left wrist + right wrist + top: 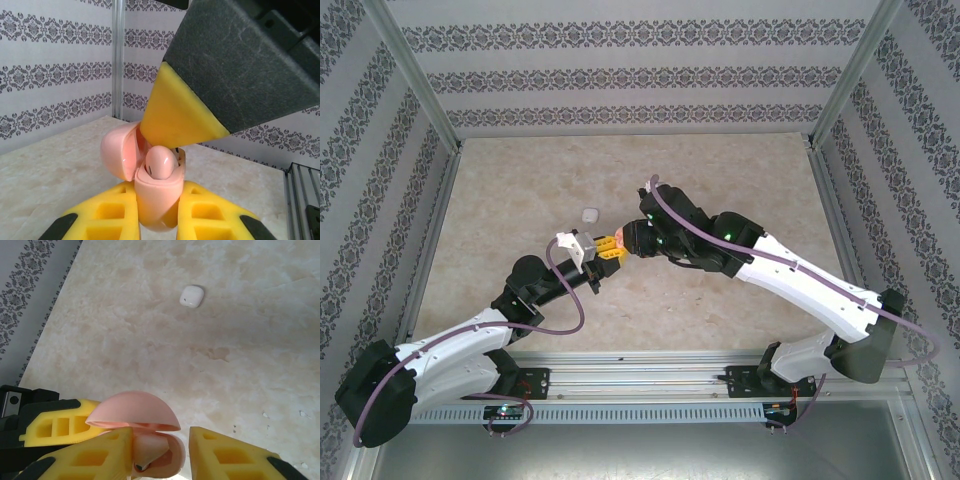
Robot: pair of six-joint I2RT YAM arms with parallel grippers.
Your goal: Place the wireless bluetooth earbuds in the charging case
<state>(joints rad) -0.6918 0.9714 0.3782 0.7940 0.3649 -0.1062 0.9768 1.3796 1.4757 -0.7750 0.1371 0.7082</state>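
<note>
Marble-patterned table [740, 170], papered walls [620, 60] around it: from the top camera you see the left gripper [607, 248] and right gripper [630, 241] meeting tip to tip. A white case [588, 214] lies on the table just beyond them.

Your left wrist camera has the pink charging case [156, 200] clamped between the left gripper's yellow fingers [105, 210]. Its lid [120, 150] stands open to the left, and a pink earbud [161, 162] sits in the case. One right finger [175, 117] hangs just above it.

Your right wrist camera shows the right gripper's fingers spread and released, one on either side of the open case. The pink earbud sits under the gap, nearer the left-hand finger. The white case lies well ahead of the fingertips.
</note>
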